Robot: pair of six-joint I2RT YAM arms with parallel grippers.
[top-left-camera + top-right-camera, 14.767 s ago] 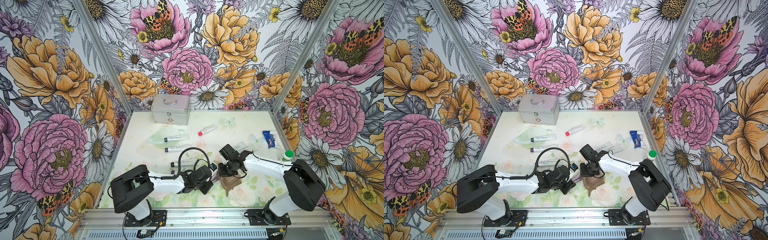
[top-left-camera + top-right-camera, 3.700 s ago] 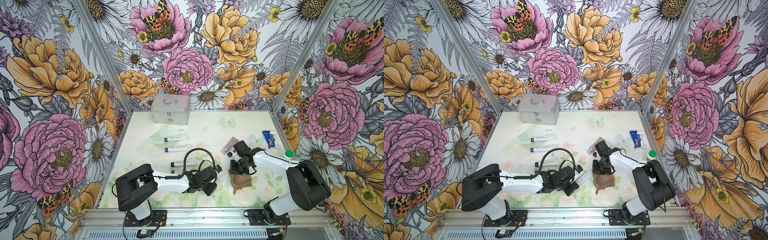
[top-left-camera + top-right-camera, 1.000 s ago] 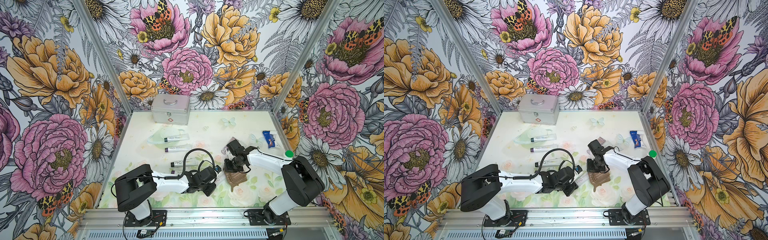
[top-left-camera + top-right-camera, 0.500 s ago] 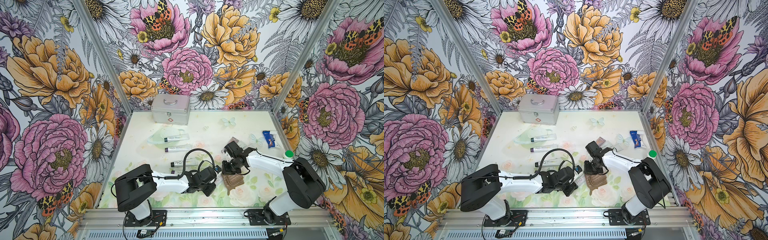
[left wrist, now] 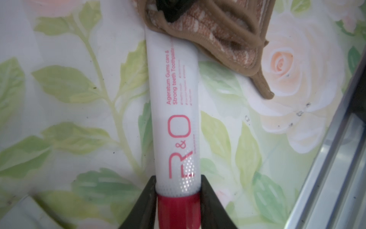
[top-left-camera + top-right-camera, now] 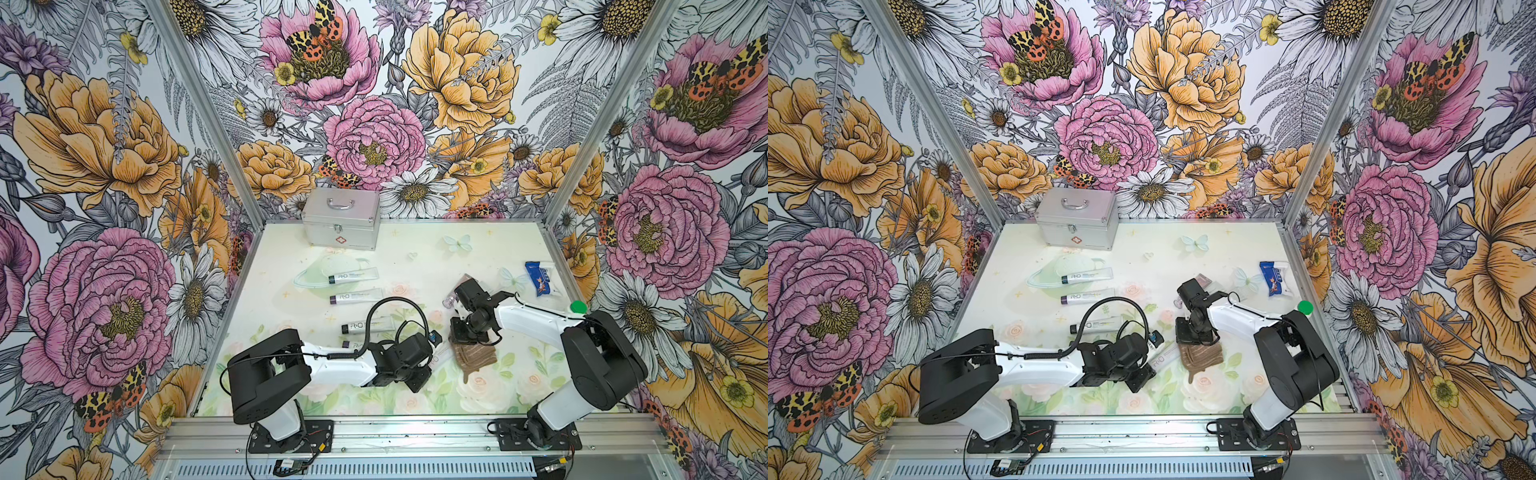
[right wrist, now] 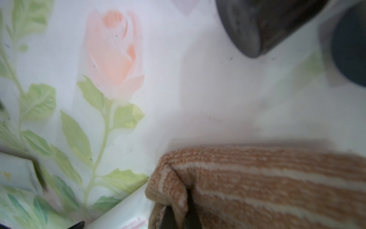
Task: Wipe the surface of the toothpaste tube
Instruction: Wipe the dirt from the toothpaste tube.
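White toothpaste tube (image 5: 174,111) is lying on the floral mat (image 5: 69,83), left gripper (image 5: 178,180) pinching its red-capped end; right gripper (image 7: 180,215) is pinching the brown striped cloth (image 7: 267,178) covering the tube's far end.

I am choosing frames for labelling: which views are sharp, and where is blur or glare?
Both top views: sharp, evenly lit. Left wrist view: the tube is sharp, its print readable, with dotted glare near the red cap. Right wrist view: soft all over; the cloth shows its stripes, the dark shape beyond it is blurred.
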